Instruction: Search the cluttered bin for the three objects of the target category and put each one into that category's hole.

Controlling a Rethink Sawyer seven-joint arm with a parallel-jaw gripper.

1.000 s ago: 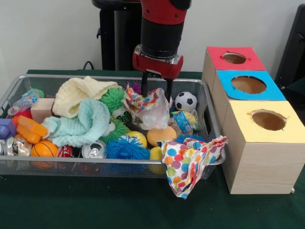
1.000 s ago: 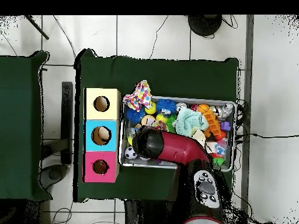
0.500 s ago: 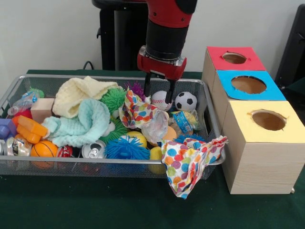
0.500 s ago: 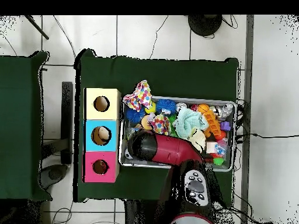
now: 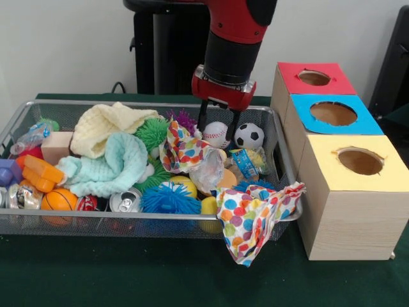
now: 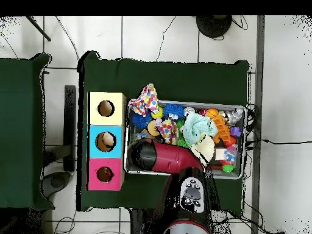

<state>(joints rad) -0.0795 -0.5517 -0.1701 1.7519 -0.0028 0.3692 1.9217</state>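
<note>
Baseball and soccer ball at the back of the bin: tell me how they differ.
The baseball is white with red stitching; the soccer ball is white with black patches. The baseball sits right under the hand, between its fingers; the soccer ball lies beside it, clear of the hand and nearer the boxes. Both are small round balls resting side by side in the bin.

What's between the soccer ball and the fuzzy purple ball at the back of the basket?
A baseball sits between the soccer ball and the purple ball, framed by the open gripper, in the front view.
</note>
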